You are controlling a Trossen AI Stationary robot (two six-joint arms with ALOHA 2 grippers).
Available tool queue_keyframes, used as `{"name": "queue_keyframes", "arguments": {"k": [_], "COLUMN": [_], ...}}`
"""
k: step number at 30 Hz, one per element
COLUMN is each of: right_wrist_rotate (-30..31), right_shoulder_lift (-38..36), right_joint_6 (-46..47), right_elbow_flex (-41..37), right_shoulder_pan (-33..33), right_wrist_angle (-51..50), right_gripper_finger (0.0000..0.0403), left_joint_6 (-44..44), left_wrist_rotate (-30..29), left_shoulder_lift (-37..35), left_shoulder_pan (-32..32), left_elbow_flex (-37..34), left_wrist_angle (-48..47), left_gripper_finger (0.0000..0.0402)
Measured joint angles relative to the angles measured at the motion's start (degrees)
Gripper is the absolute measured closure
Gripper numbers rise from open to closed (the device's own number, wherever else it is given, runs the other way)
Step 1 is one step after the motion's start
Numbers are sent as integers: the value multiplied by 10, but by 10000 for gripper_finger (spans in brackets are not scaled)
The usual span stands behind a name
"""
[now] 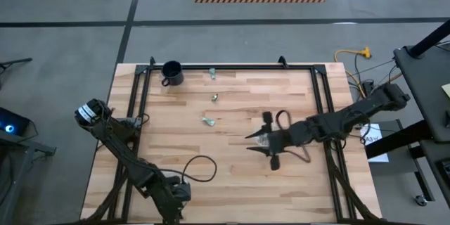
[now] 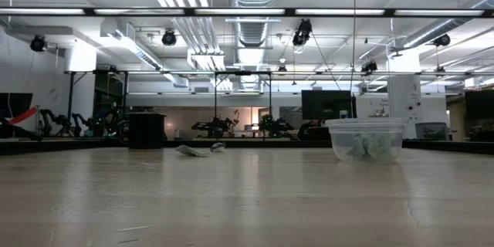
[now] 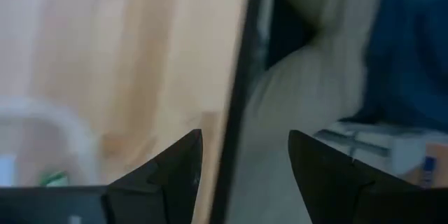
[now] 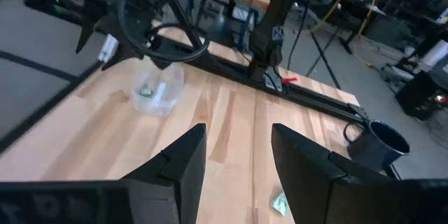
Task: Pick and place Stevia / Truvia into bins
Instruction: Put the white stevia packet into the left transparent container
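Observation:
Three Stevia packets lie flat on the wooden table: one (image 1: pixel 212 74) near the far rail, one (image 1: pixel 215 98) below it and one (image 1: pixel 208 121) toward the middle. A clear rounded tub (image 2: pixel 367 140) stands on the table with crumpled packets inside. It stands at mid-table, under my right gripper. My left gripper (image 3: pixel 245 168) is open above the table's near edge. My right gripper (image 4: pixel 238 161) is open and empty above mid-table (image 1: pixel 252 143), right of the loose packets.
A black mug (image 1: pixel 171 72) stands at the far left. Black rails (image 1: pixel 232 67) frame the tabletop. A loop of cable (image 1: pixel 200 169) hangs from my left arm. One packet (image 4: pixel 280 203) lies just ahead of my right fingers. Bare wood lies between the packets and the near edge.

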Motion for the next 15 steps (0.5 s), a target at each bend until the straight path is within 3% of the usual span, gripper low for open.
{"name": "queue_keyframes", "arguments": {"k": [5,9,15], "right_wrist_rotate": [-9,-18,-45], "right_shoulder_lift": [-111,-193,-300], "right_joint_6": [41,44,49], "right_elbow_flex": [-70,-153,-257], "right_shoulder_pan": [-28,-62,-126], "right_wrist_angle": [18,82,164], "right_gripper_finger": [250,250,250], "left_joint_6": [0,32,61], "left_wrist_rotate": [-1,-55,-68], "left_shoulder_lift": [0,0,0], "left_shoulder_pan": [1,1,12], "left_elbow_flex": [-1,-4,-6], "left_wrist_angle": [79,142,121], "left_gripper_finger": [207,207,207]}}
